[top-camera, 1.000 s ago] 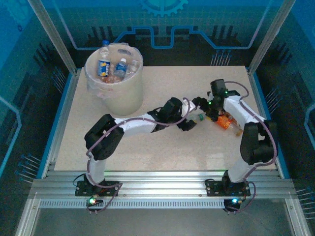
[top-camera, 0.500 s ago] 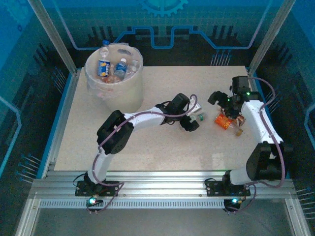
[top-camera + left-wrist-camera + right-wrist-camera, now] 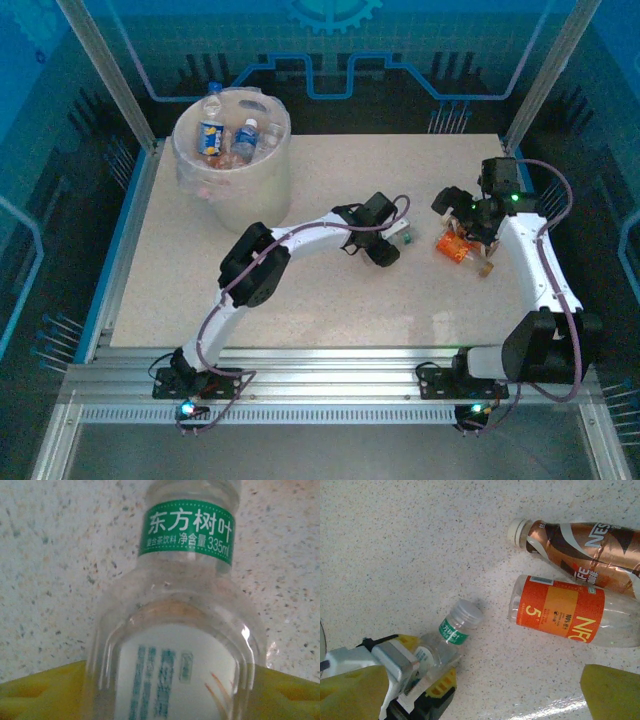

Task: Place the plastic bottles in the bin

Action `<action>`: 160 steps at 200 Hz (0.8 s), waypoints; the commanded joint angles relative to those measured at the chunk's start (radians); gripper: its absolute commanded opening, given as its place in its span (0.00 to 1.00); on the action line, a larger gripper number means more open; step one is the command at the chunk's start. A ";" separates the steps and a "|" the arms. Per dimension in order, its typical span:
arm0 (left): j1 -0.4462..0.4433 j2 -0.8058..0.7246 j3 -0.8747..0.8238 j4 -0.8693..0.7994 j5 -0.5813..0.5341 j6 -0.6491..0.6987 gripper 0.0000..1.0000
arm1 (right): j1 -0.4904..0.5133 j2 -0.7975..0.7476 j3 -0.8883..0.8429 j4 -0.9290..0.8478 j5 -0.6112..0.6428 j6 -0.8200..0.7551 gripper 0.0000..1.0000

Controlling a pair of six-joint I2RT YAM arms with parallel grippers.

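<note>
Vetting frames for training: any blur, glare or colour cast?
Top external: blue cast, coarse detail; left wrist: clear green-banded plastic bottle very close, lower white label blurred, glare spot on shoulder; right wrist: sharp, glare streak on speckled table at bottom.

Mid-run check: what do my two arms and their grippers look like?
The left arm and right arm have white links, bulky black joints and a purple cable strung along each. The left gripper and right gripper carry yellow finger pads. Small green lights glow at the bases.

Left arm [image 3: 300,236]: white links, black joints, purple cable.
Right arm [image 3: 535,262]: same colours, green wrist light.
Left gripper [image 3: 426,661]: yellow pads [image 3: 442,682].
</note>
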 commanded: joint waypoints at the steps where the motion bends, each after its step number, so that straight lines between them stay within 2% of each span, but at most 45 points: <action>1: -0.006 0.022 0.036 -0.062 -0.018 -0.019 0.60 | -0.012 -0.021 -0.012 -0.024 0.014 -0.003 1.00; 10: -0.006 0.018 0.036 -0.065 -0.020 -0.025 0.51 | -0.013 -0.022 -0.014 -0.022 0.014 -0.003 1.00; 31: -0.006 -0.014 0.018 -0.052 -0.035 -0.040 0.38 | -0.013 -0.025 -0.021 -0.018 0.015 0.000 1.00; 72: -0.006 -0.185 -0.061 -0.010 -0.085 -0.058 0.37 | -0.013 -0.035 -0.032 -0.011 0.018 0.003 1.00; 126: -0.002 -0.574 -0.148 0.010 -0.184 -0.042 0.37 | -0.014 -0.060 -0.065 0.006 0.028 0.003 1.00; 160: 0.068 -0.788 -0.181 0.011 -0.236 -0.035 0.37 | -0.012 -0.075 -0.074 0.014 0.018 0.001 1.00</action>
